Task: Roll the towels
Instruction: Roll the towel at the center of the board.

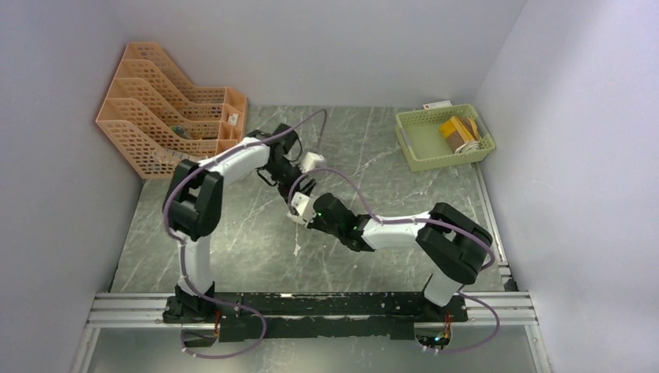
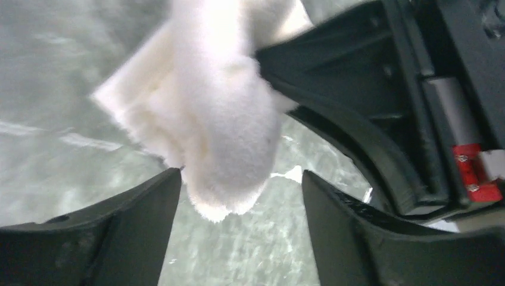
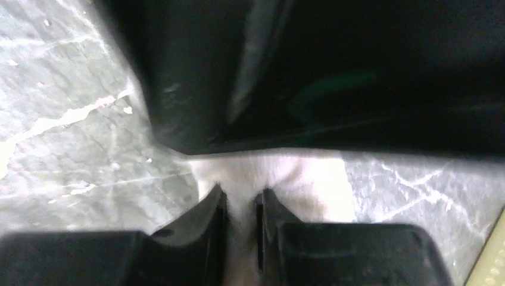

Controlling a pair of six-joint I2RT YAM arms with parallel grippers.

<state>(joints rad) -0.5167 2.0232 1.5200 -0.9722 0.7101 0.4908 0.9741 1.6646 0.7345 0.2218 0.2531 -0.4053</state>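
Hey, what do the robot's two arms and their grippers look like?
The left arm and right arm have white links between bulky black joints, with a lilac cable looping along each. The left gripper and right gripper have black, curved fingers.

A robot lab cell; plain white walls (image 1: 311, 47) enclose a marbled table (image 1: 249, 241).

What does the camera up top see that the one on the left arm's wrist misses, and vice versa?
Only the top view: a green basket holding the mustard-yellow towel, and an orange rack in the far corner. Only the left wrist view: the left gripper up close, jaws apart around the fuzzy end of the cream-white towel. Both: that towel and the grey marbled table.
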